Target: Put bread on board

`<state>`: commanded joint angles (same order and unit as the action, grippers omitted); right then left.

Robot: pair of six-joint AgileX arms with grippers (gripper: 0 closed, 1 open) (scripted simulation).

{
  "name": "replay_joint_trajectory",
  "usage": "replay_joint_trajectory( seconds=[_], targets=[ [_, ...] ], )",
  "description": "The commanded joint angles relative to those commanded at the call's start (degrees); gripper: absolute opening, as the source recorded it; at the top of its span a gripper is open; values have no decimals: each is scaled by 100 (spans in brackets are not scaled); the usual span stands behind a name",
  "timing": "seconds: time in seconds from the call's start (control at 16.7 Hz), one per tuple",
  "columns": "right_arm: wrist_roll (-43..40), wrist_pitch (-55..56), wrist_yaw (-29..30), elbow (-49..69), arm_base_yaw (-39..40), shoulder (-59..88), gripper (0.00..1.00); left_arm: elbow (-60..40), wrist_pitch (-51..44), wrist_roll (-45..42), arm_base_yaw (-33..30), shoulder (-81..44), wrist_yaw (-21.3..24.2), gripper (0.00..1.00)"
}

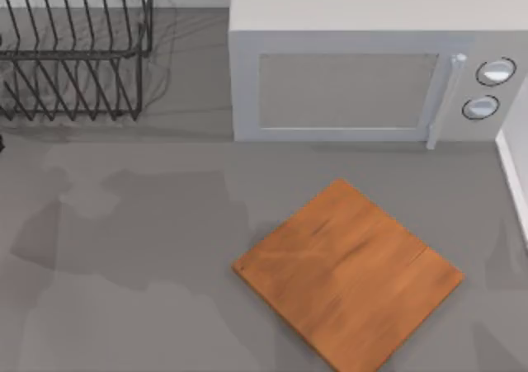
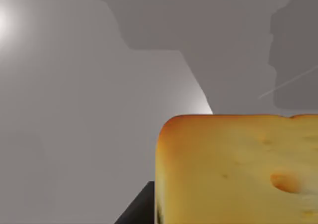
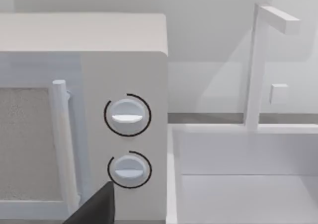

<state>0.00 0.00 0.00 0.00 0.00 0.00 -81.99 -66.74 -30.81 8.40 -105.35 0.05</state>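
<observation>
Bread: the golden-yellow slice (image 2: pixel 236 169) with a browner crust edge and a few small pits sits very close in the left wrist view, with a dark finger (image 2: pixel 136 209) of the left end effector just beside its lower corner.
Left end effector: whether its fingers are closed on the bread or merely next to it, I cannot tell; the slice looks raised over plain grey tabletop (image 2: pixel 74 134).
Board: the orange-brown wooden board (image 1: pixel 346 273) lies flat on the tabletop, turned like a diamond, right of centre in the top view, in front of the microwave and apart from it; its top is bare.
Microwave: the grey box (image 1: pixel 363 67) stands at the back, door facing forward, upright handle (image 1: pixel 441 100) and two round knobs (image 1: pixel 493 72) at its right end.
Right end effector: a dark fingertip (image 3: pixel 97 206) pokes up in front of the microwave's knobs in the right wrist view; how far open it is I cannot tell.
Rack: a black wire dish rack (image 1: pixel 74 50) stands at the back left.
Sink: a white basin (image 3: pixel 238 184) with a tall tap (image 3: pixel 258 65) lies just right of the microwave.
</observation>
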Motion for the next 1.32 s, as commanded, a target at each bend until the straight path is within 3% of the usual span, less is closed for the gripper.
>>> replay_joint_trajectory(
  seconds=[0.24, 0.54, 0.84, 1.32],
  targets=[
    [0, 0, 0, 0, 0, 0, 100, -74, 4, -312, -97, 21, 42, 0],
    [0, 0, 0, 0, 0, 0, 100, -356, -76, -2044, -676, -49, 272, 0],
    [0, 0, 0, 0, 0, 0, 100, -592, -402, -4887, -1650, -471, 643, 0],
    [0, 0, 0, 0, 0, 0, 100, -922, -1206, -10478, -3534, -1655, 1222, 0]
  ],
)
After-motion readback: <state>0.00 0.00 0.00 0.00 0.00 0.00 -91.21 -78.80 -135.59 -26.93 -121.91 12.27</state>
